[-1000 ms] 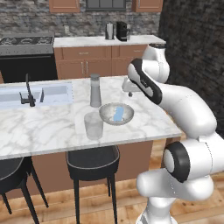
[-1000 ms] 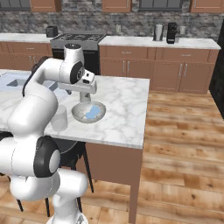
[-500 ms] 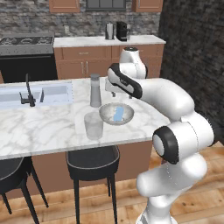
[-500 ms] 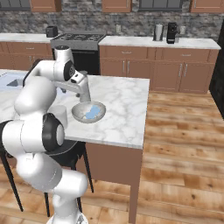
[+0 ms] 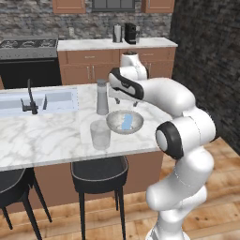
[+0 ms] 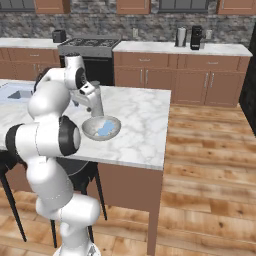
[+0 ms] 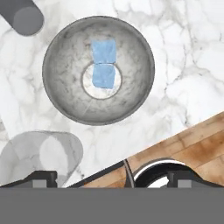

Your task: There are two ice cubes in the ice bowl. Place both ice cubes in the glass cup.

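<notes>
The ice bowl (image 7: 57, 57), grey and shallow, sits on the marble island with two ice cubes in it. One cube (image 7: 103, 51) lies against the other (image 7: 104, 76) at the bowl's middle. The bowl (image 5: 112, 123) (image 6: 87, 131) holds the same pale-blue cubes (image 5: 126, 121) (image 6: 105, 129) in the base views. The glass cup (image 7: 41, 155) (image 5: 100, 134) stands empty beside the bowl, near the counter's front edge. My gripper (image 5: 125, 101) (image 6: 97, 112) (image 7: 111, 178) hangs straight above the bowl, open, its fingertips (image 7: 41, 178) wide apart with nothing between them.
A tall grey capped bottle (image 5: 102, 97) (image 7: 24, 16) stands just behind the bowl and cup. A sink with a black faucet (image 5: 32, 98) lies at the island's left. Black stools (image 5: 98, 171) stand below the front edge, over a wood floor (image 6: 210, 165).
The arm has swung leftward from the island's right side and the hand has come to hang over the ice bowl. The jaws stayed open; bowl, cubes and cup have not moved.
</notes>
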Controlling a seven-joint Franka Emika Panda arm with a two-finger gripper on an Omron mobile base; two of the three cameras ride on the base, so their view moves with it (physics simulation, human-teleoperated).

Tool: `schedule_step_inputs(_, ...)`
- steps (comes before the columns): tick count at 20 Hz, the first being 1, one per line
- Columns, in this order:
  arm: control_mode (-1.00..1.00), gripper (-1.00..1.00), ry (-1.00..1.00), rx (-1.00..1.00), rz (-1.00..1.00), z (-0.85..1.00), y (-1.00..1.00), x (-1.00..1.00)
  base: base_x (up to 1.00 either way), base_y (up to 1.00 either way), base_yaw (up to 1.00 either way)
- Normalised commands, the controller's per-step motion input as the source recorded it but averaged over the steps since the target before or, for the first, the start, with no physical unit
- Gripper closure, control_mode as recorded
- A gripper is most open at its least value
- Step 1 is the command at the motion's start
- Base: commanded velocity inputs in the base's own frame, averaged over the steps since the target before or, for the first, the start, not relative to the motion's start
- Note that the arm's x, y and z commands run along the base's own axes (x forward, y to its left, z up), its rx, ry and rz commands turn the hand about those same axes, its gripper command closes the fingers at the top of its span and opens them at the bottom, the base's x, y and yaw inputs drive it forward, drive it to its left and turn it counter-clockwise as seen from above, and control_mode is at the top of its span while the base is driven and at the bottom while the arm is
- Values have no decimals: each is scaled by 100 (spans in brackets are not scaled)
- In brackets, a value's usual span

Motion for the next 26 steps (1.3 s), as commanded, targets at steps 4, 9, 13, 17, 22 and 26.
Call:
schedule_step_inputs(4,-100,-100,5,0,-8,-54,0,31,0,0,0)
schedule_step_inputs(9,-100,-100,1,0,-4,-52,0,21,0,0,0)
schedule_step_inputs(13,-100,-100,0,0,-1,-52,0,17,0,0,0)
schedule_step_inputs(17,-100,-100,0,0,0,-51,0,18,0,0,0)
schedule_step_inputs(22,-100,-100,0,0,0,-28,-2,35,0,0,0)
schedule_step_inputs(26,-100,-100,0,0,0,-23,-6,25,0,0,0)
